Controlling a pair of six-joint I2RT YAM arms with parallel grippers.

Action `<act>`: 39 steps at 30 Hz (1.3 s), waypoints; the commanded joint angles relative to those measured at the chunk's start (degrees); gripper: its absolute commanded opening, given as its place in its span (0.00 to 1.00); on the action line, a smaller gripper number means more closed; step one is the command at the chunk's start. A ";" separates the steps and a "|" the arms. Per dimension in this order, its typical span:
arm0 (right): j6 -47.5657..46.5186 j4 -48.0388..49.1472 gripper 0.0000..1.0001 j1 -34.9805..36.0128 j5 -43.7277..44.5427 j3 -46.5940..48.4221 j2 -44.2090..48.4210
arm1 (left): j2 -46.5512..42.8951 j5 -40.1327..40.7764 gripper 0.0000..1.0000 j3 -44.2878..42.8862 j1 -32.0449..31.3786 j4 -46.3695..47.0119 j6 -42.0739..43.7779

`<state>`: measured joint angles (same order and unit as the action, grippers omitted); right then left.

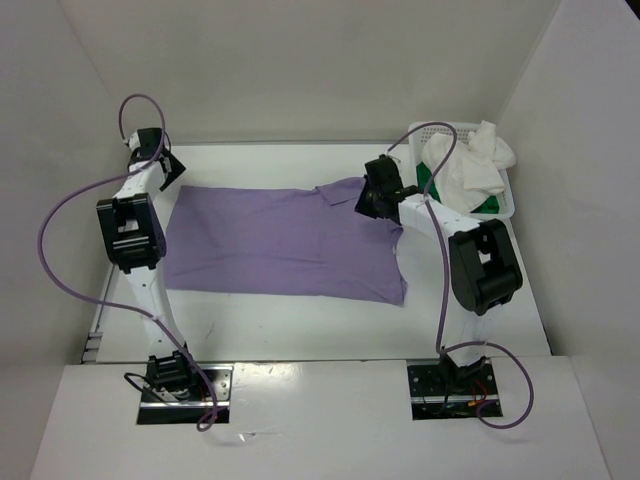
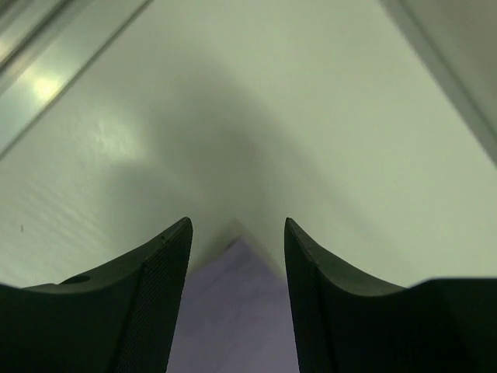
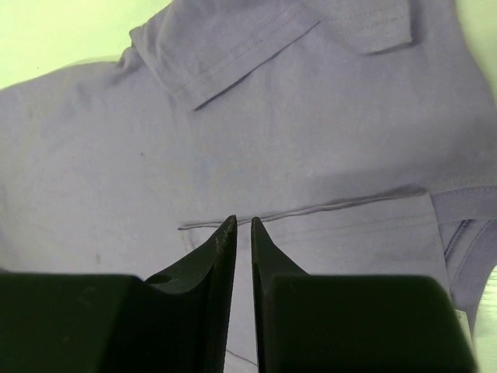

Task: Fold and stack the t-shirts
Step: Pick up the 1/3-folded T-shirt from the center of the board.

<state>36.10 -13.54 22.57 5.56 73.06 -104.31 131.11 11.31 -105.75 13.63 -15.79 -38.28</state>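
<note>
The work surface is a white table, closed in by plain white walls on the left, far and right sides. A metal rail is seen along the left edge of the table. The two arms are bolted on a white shelf at the near edge, and a purple cable is looped from each arm.

The lavender t-shirt is spread flat in the middle of the table, between the two arms, with one sleeve folded over at its far right corner. The white basket is placed in the far right corner of the table. The white t-shirt is piled in it and hangs over its rim, and only small patches of the green t-shirt are visible under it.

The left gripper is held at the far left corner of the lavender shirt. Its jaws are spread apart and nothing is grasped; the corner of the cloth is seen lying on the table between them.

The right gripper is held above the far right part of the same shirt. Its jaws are drawn to a thin slit above a hemmed edge of a folded layer, and nothing is held between the tips.

In the top view the fingers of both grippers are seen past the wrists. Most of the green shirt is covered. In the right wrist view the shirt is cut off on every side.
</note>
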 commanded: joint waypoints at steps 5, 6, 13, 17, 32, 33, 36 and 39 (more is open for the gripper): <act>-0.85 2.20 0.19 -2.26 -1.61 -0.38 2.71 | 6.88 2.84 0.56 -11.59 0.17 -4.95 3.74; -0.85 2.20 0.19 -2.26 -1.61 0.15 2.71 | 6.88 2.84 0.56 -11.58 0.17 -4.43 3.74; -0.85 2.72 0.21 -2.26 -1.61 0.16 2.18 | 6.18 0.65 0.55 -5.53 0.17 -2.15 6.03; -0.33 2.73 0.23 -2.26 -1.61 0.16 1.05 | 5.56 -1.73 0.55 -2.44 0.17 0.15 6.03; -0.33 2.73 0.29 -3.49 -0.99 -0.37 1.57 | 4.95 -3.93 0.43 0.90 -0.88 2.95 6.03; -0.33 2.73 0.29 -3.49 -0.99 -0.37 1.57 | 4.95 -3.93 0.43 0.90 -0.88 2.96 6.64; -0.33 2.73 0.30 -4.11 -0.99 0.94 1.04 | 4.95 -4.72 0.46 0.90 -0.88 2.96 7.17; -0.33 2.73 0.31 -4.11 -0.99 1.47 0.52 | 4.95 -3.58 0.44 1.60 -1.41 2.43 8.39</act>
<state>36.14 -13.19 18.92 3.88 72.66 -103.94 135.98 8.86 -106.65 13.17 -10.41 -31.70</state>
